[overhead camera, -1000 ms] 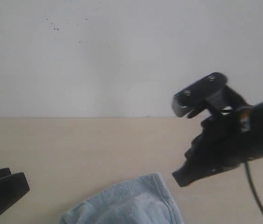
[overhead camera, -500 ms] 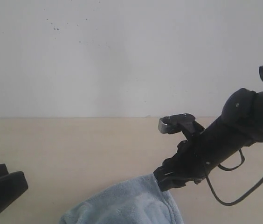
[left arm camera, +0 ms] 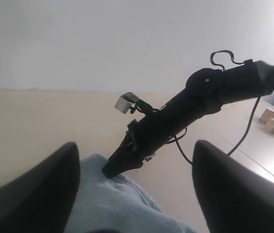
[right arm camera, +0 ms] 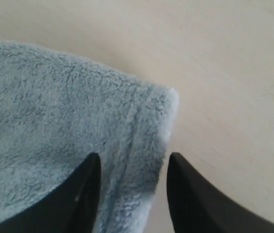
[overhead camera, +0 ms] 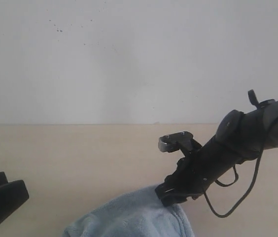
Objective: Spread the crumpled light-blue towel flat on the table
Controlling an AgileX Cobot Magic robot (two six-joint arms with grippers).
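since a second ago the right gripper (overhead camera: 168,196) has swung down from above the table (overhead camera: 70,158) to the far corner of the towel (overhead camera: 129,217), and in the last half second it has eased a little lower and further toward the left; the towel's heap looks unchanged and the left gripper (overhead camera: 1,200) has barely shifted.

the light-blue fluffy towel lies bunched on the pale wood-look table at the bottom middle of the exterior view, its rounded hemmed corner pointing toward the wall (overhead camera: 129,59). the right gripper's fingers (right arm camera: 86,194) stand apart on either side of the hemmed edge just short of that corner, not closed on it; whether their tips press the cloth cannot be told. the left gripper sits low at the left edge of the exterior view, its two fingers (left arm camera: 35,194) spread wide with nothing held, the near part of the towel seen between them.

a small grey box (overhead camera: 171,143) rides atop the right arm, and a black cable (overhead camera: 237,197) loops below it. pale wooden blocks (left arm camera: 273,121) sit well apart from the towel on a white surface beyond the table's edge.
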